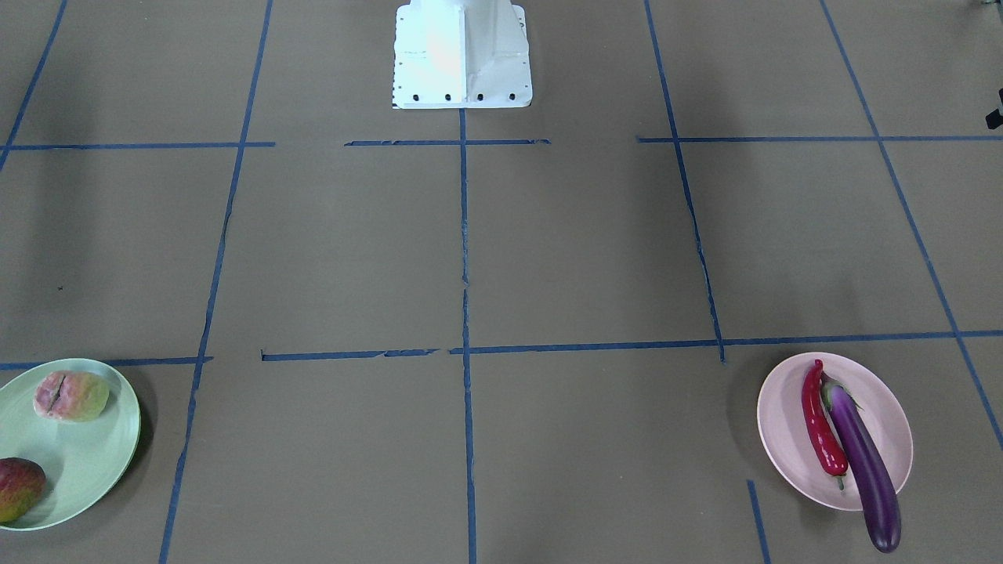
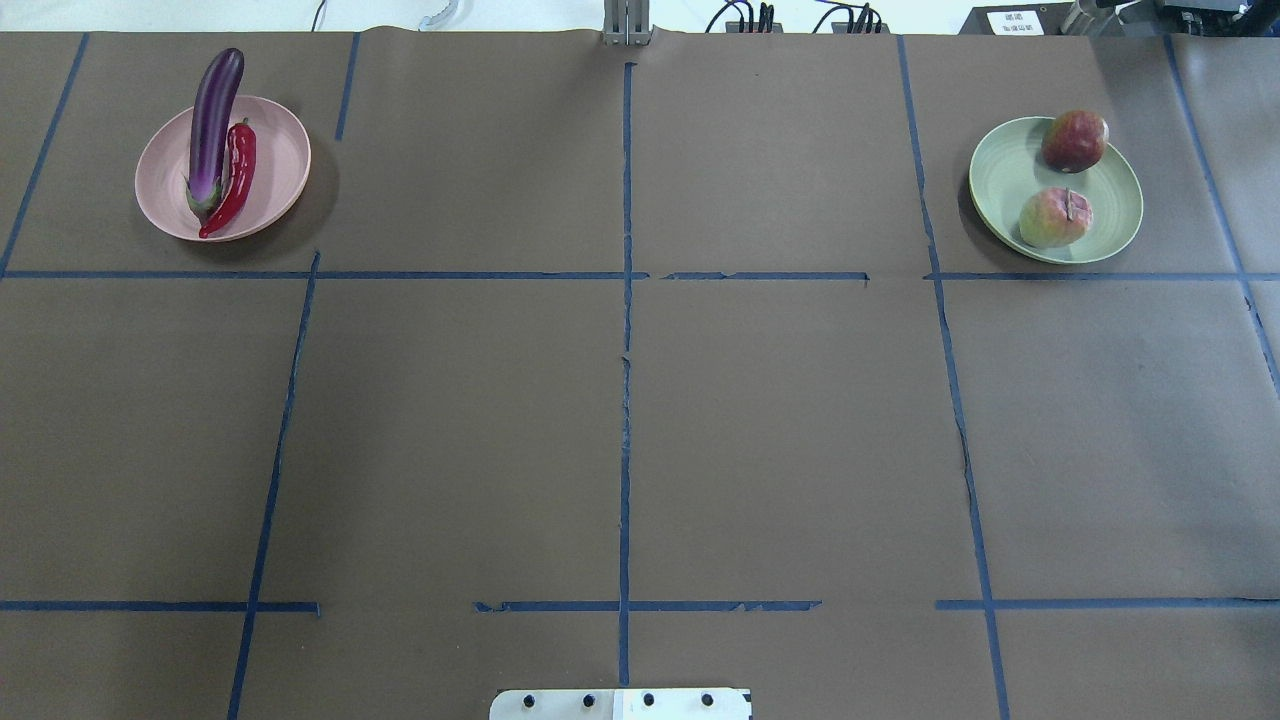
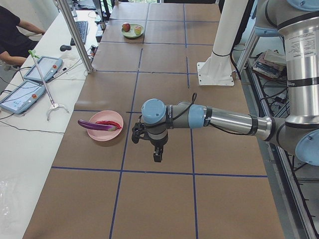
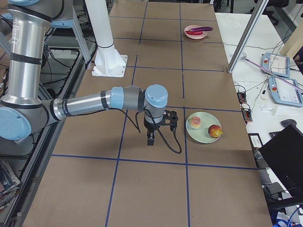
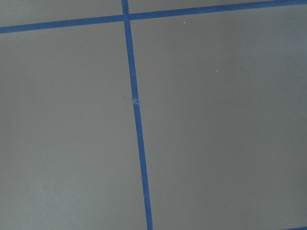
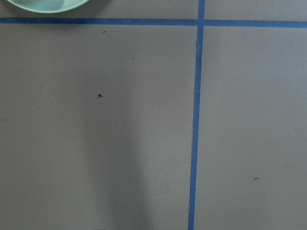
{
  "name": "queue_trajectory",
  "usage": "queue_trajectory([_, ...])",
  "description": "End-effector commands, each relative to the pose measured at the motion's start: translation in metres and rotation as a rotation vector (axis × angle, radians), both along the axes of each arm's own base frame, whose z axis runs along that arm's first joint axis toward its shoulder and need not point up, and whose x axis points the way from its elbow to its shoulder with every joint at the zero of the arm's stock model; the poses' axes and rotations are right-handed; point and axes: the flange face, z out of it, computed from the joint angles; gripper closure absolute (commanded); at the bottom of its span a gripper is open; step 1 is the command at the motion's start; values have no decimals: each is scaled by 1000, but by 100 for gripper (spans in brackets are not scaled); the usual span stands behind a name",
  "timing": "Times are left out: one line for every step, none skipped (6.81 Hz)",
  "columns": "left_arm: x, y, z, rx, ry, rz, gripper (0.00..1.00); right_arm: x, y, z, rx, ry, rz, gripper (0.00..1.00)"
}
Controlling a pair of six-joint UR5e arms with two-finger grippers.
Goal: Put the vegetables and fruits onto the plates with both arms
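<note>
Bench (image 2: 640, 440): brown paper with a blue tape grid.

Left arm (image 3: 219, 118): stretched out low and level over the mid bench, wrist bent down. Left end effector (image 3: 157, 155) points straight down, clear of the surface and holding nothing. Only a side view shows it, so I cannot tell how wide the jaws are. Right arm (image 4: 90, 105) is in a mirrored pose. Right end effector (image 4: 151, 139) points down, empty, opening cannot be told either. It hangs near the green plate but apart from it.

Pink plate (image 2: 280, 170): far-left corner of the bench. Green plate (image 2: 1000, 180): far-right corner.

Eggplant (image 2: 212, 125): on the pink plate, its rounded end overhanging the rim toward the far edge. It is long, glossy and probably slippery and stiff. Best taken mid-body across the narrow width, since an end grip would likely let it swing.

Pomegranate (image 2: 1075, 141): on the green plate at the far-edge side of the rim. Peach (image 2: 1055, 217): same plate, nearer the robot, apart from the pomegranate. Both are round and may roll, so pinch across the widest part. The hard-looking skin should take a firm squeeze.

Chili (image 2: 236, 180): lies alongside the eggplant, touching it. It is thin, curved and light-looking, and the mid-body is the place to grip.

All four items are plated, so the task looks done.
</note>
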Motion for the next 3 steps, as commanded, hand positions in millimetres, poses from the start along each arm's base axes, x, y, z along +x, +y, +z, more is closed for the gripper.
queue_trajectory([0, -2, -1, 4, -8, 3, 0, 0, 0, 0, 12, -2, -12, 0])
queue_trajectory([0, -1, 1, -1, -9, 3, 0, 0, 0, 0, 10, -3, -11, 0])
queue_trajectory([0, -1, 0, 1, -9, 3, 0, 0, 0, 0, 10, -3, -11, 0])
